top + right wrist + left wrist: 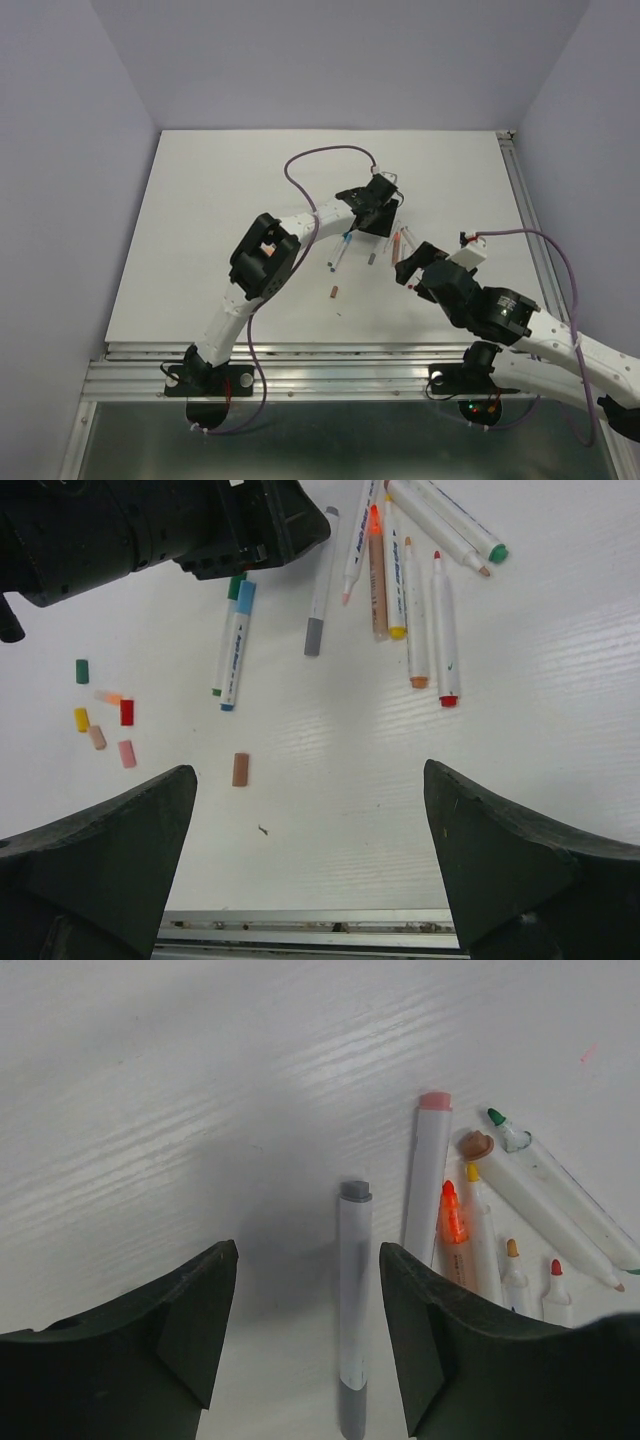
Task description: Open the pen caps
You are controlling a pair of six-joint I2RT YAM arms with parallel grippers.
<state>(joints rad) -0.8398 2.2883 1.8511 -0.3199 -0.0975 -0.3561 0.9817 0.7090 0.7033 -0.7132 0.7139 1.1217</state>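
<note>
Grey pen lies btwn wide-open, empty L fingers, long axis along them, so closing squeezes across barrel; R fingers also wide, empty, farther off.

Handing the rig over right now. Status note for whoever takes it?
Grippers: left gripper open, straddling the grey pen, not closed on it; right gripper open, holding nothing.
Done: about seven loose caps lie apart from the pens; the fanned pens show bare tips.
Left: grey pen, blue pen and green pen look still capped.
</note>
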